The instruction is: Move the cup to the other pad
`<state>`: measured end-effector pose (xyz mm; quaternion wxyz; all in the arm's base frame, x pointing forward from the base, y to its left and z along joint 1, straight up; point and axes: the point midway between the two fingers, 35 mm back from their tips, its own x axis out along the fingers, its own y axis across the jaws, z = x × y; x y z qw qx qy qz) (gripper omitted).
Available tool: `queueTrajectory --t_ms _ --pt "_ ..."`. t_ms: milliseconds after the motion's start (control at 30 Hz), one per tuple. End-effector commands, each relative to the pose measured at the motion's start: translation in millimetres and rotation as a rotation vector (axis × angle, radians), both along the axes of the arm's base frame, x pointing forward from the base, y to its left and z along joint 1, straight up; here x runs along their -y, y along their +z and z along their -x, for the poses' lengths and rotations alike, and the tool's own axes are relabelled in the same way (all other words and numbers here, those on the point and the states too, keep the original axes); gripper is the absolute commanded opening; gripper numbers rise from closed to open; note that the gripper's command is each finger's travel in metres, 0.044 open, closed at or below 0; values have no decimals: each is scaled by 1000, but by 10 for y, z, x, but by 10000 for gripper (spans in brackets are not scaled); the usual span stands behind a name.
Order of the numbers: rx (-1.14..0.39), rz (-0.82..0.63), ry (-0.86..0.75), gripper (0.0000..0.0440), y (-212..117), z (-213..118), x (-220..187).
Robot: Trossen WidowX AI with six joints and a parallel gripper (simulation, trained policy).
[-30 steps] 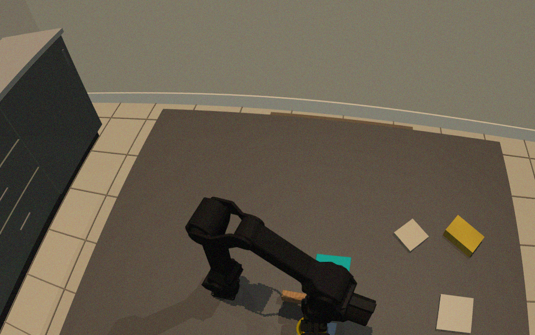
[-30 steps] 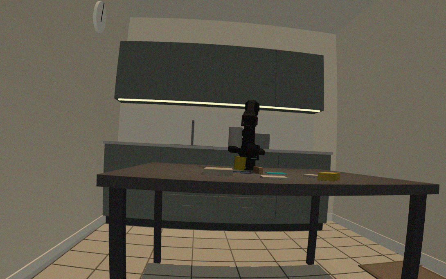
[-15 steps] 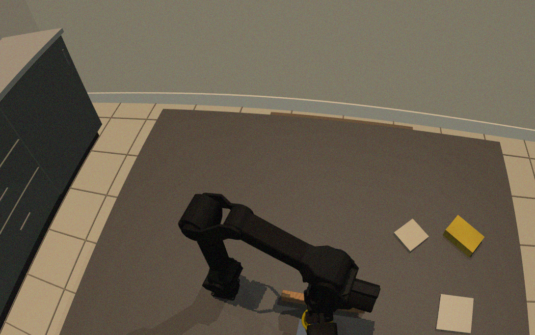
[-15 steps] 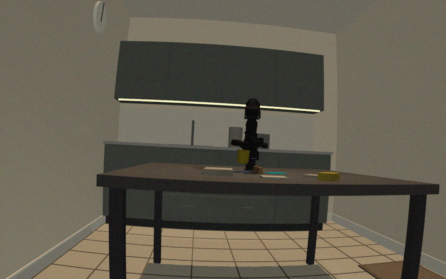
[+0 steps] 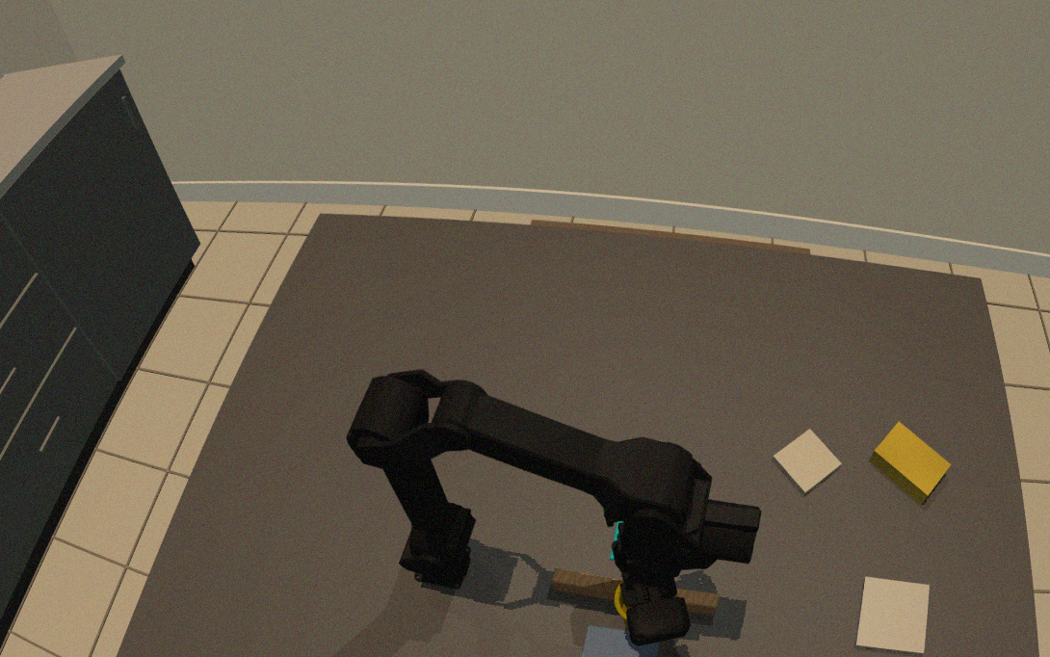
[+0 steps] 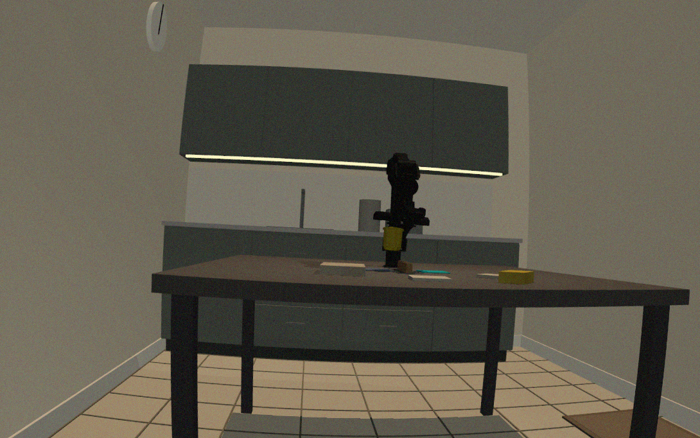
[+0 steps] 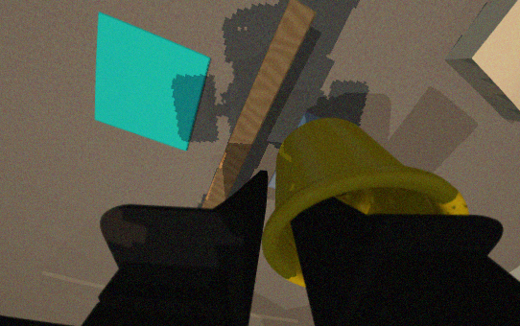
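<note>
1. The yellow cup (image 5: pixel 619 602) (image 6: pixel 392 239) (image 7: pixel 336 149) is held in the air near the wooden bar (image 5: pixel 584 582) (image 6: pixel 404 266) (image 7: pixel 269 86), its wall clamped by the gripper (image 7: pixel 275 177).
2. It is probably light and stiff; for marbles, the rim should be gripped firmly, kept level.

- The yellow cup with a rounded rim (image 5: pixel 619 602) (image 6: pixel 392 239) (image 7: pixel 319 149) is higher above the table than a second ago, and farther right in the exterior view.
- In the top view, the cup is closer to the long brown wooden bar (image 5: pixel 576 581) (image 6: pixel 404 266) (image 7: pixel 269 86), though the arm hides most of it, so its shift there is harder to judge.
- The black jointed arm (image 5: pixel 541 437) (image 6: pixel 401 193) now covers all but a sliver of the flat teal square pad (image 5: pixel 616 534) (image 6: pixel 433 271) (image 7: pixel 144 81) from above.
- The bar's left end, brightly lit earlier, is now darker.
</note>
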<state>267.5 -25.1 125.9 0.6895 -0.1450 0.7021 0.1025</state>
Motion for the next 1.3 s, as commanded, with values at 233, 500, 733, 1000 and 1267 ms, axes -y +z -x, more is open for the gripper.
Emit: queueTrajectory --t_ms 233,500,733,1000,1267 --pt "60 -5 57 0 70 -106 -299" --pt "93 -12 98 0 68 -140 -545" --pt "114 -20 131 0 34 -141 -770" --pt "130 -30 166 0 -50 -109 -1035" --pt "138 -38 192 0 -183 -41 -1267"
